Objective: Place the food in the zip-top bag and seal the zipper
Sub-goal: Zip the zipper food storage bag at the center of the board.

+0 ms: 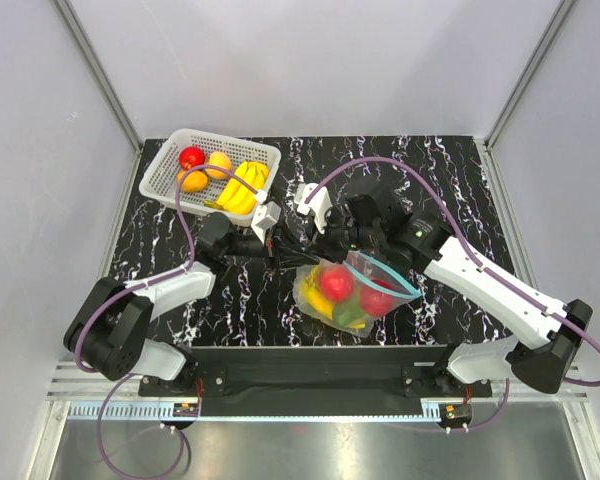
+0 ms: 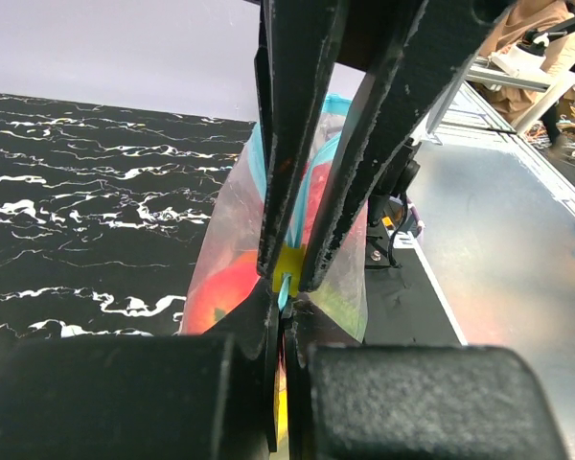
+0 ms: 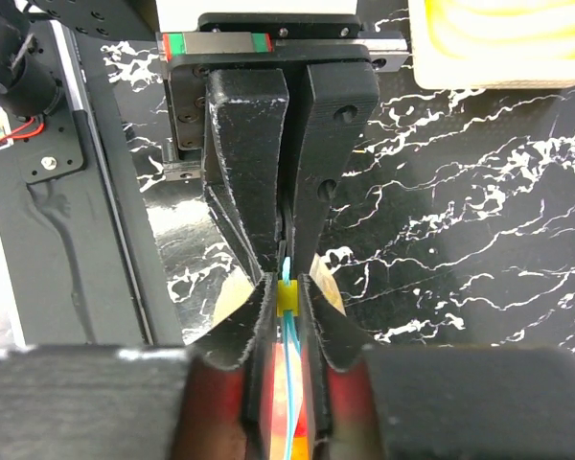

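The clear zip-top bag hangs from my grippers above the table's middle front with red apples, a yellow banana and a green mango inside. Its blue zipper runs along the upper edge. My left gripper is shut on the zipper's left end; in the left wrist view the blue strip sits pinched between its tips. My right gripper faces it, tip to tip. In the right wrist view it is shut on the yellow slider. The slider also shows in the left wrist view.
A white lattice basket stands at the back left with a red apple, two orange fruits and bananas. Its corner shows in the right wrist view. Grey walls enclose the black marbled table.
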Tool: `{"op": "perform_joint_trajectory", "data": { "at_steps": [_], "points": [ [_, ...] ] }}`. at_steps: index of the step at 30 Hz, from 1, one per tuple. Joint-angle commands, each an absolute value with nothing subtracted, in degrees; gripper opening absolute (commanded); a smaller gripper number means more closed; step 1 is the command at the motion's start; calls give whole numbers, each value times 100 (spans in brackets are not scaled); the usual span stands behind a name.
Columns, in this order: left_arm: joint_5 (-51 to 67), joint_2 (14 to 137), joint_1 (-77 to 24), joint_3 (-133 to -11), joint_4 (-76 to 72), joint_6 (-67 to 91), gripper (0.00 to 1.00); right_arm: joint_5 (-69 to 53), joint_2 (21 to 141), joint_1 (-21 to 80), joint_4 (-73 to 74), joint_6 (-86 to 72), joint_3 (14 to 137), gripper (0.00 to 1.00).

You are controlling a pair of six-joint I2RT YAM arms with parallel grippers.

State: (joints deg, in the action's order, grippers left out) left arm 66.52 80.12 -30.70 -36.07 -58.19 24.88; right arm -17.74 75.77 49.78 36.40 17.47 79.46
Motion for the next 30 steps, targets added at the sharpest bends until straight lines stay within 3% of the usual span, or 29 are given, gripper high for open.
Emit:
{"op": "perform_joint_trajectory", "data": {
  "at_steps": [1,9,11,13,18,30],
  "points": [
    [6750,7963,-3094,-3621,-6258,2391,0,-1934,7436,5001,3709,1775,7989,17],
    [6724,7928,-3085,-3577,-6293,2373,0,-1838,7286,5001,3849,1775,7972,11],
    [6732,7919,-3076,-3577,-6293,2373,0,-1793,7234,5010,3850,1767,7928,17],
    [6759,7919,-3085,-3568,-6346,2399,0,-1758,7164,5001,3806,1758,7832,30],
    [6785,7919,-3085,-3551,-6407,2443,0,-1828,7163,5001,3718,1767,7796,39],
    [6873,7936,-3094,-3542,-6556,2557,0,-2030,7453,5001,3700,1775,7998,35]
  ]
}}
